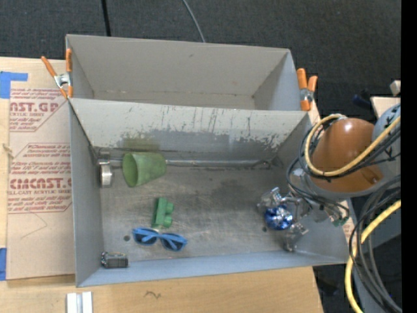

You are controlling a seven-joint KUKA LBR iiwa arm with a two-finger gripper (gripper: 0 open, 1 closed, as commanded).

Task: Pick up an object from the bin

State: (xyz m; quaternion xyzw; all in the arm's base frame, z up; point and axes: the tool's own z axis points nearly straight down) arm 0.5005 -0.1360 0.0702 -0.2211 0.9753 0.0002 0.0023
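Note:
My gripper (282, 220) is low in the bin's near right corner and stands open. One fingertip (273, 198) is toward the back and the other (290, 242) toward the front. Between them lies a small shiny blue thing (279, 220) with a pale bit on its left side; whether the fingers touch it I cannot tell. The other loose things lie well to the left: a small green block (162, 212) and a pair of blue sunglasses (159, 238) on the bin floor.
A green cup (144, 167) lies on its side at the back left beside a silver cylinder (105, 173). A small dark piece (114, 260) sits in the near left corner. The bin's right wall and front wall stand close to the gripper.

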